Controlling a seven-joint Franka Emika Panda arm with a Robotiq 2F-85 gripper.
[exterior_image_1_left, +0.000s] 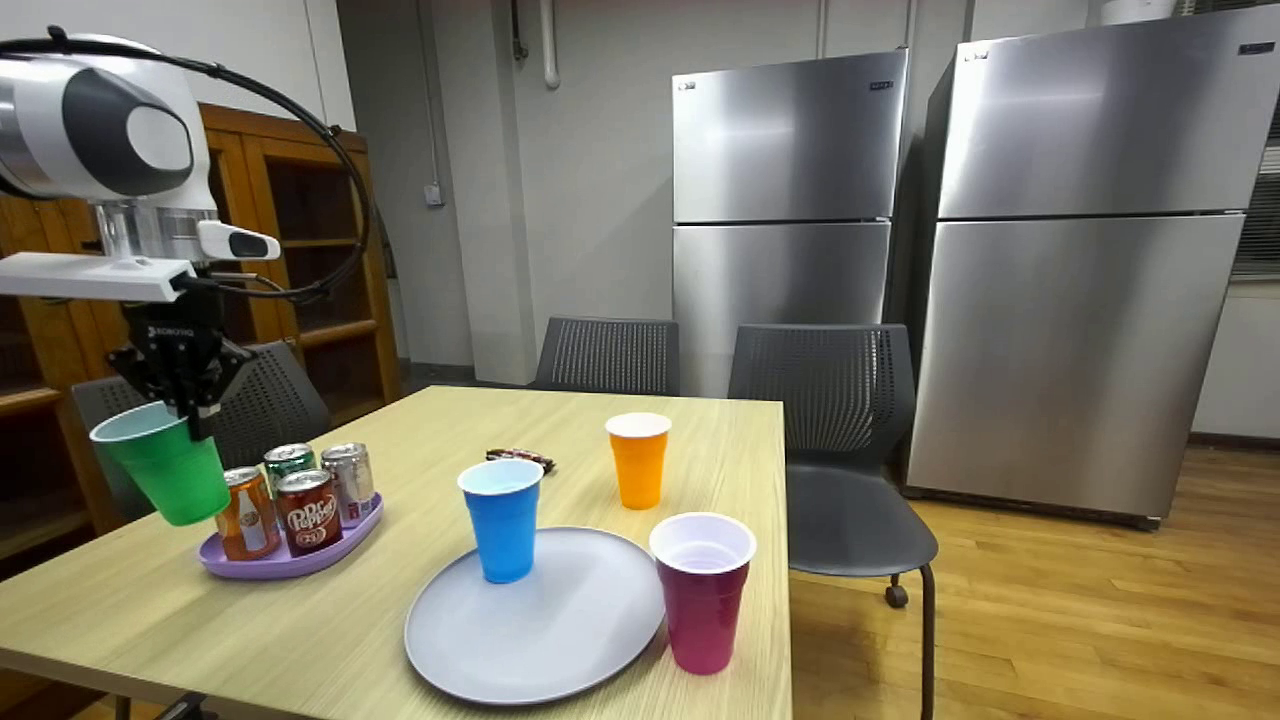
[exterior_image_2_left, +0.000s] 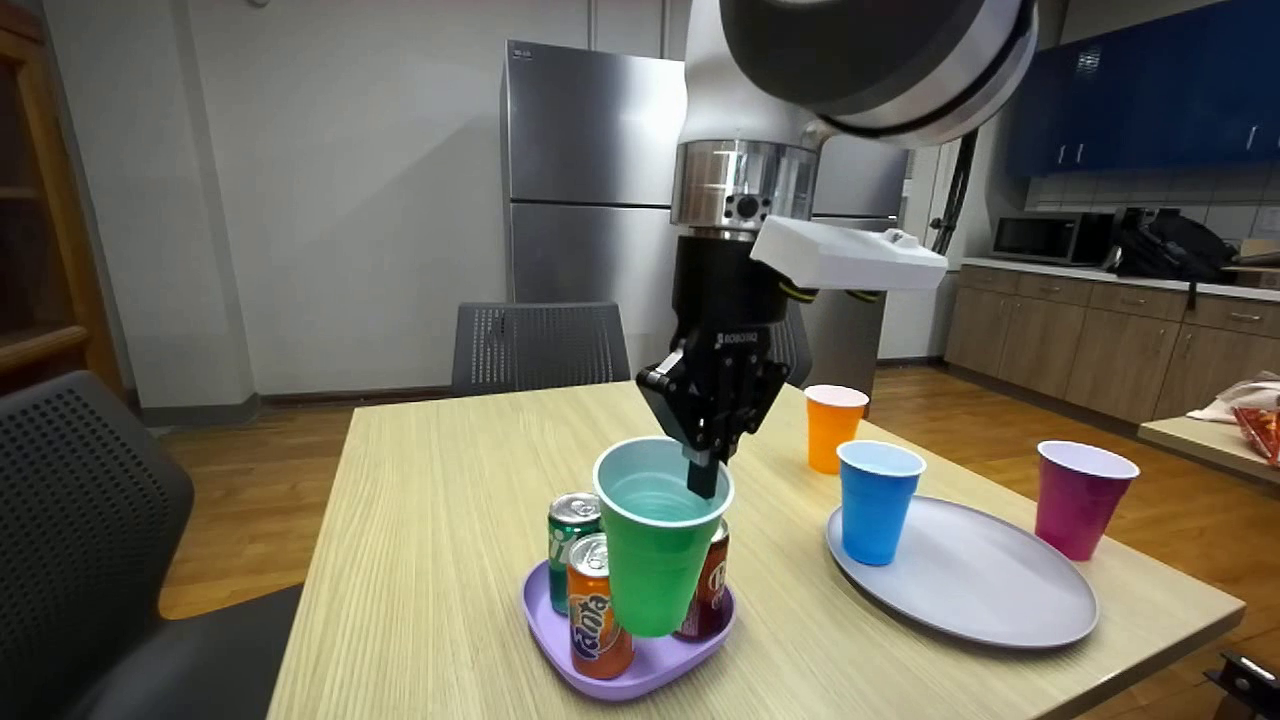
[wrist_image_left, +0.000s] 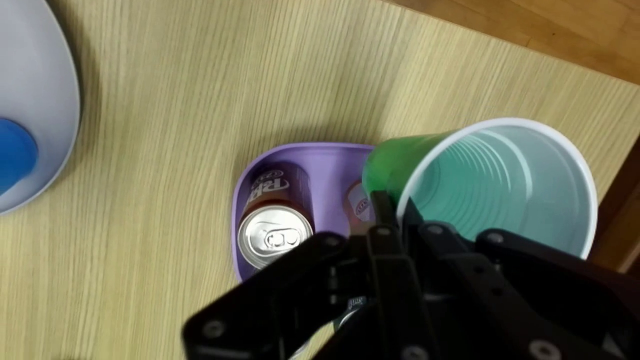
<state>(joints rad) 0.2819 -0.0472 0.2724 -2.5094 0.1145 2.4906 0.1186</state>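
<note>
Closest to the wrist camera is the black claw (wrist_image_left: 396, 204), and it is pinching a green cup (wrist_image_left: 505, 185). Its two fingers (wrist_image_left: 381, 215) squeeze the thin side of the cup by the white rim. One is inside the cup and one is outside. The cup tips over sideways, and it seems to hang up off the table (exterior_image_2_left: 440, 560).

The cup is next to a purple tray (wrist_image_left: 335, 165). In the wrist view, its bottom end covers a bit of the tray's edge. The tray has four cans on it: a Dr Pepper can (wrist_image_left: 276, 215), a Fanta can (exterior_image_2_left: 590, 612), a green can (exterior_image_2_left: 562, 550) and a silver can (exterior_image_1_left: 350, 480). The Fanta can looks very near the cup, but I can't tell if they touch.

A blue cup (exterior_image_2_left: 875, 510) stands on a gray plate (exterior_image_2_left: 985, 580). A plum-colored cup (exterior_image_1_left: 705, 610) stands at the plate's side, and an orange cup (exterior_image_1_left: 638, 465) is farther back.

I think the step right now is holding the cup up in the air by the tray. The next move calls for a firm pinch, because thin plastic might bend or slip. It needs some room too, so the Fanta can doesn't get bumped. Setting the cup down anywhere would mean turning it straight first.
</note>
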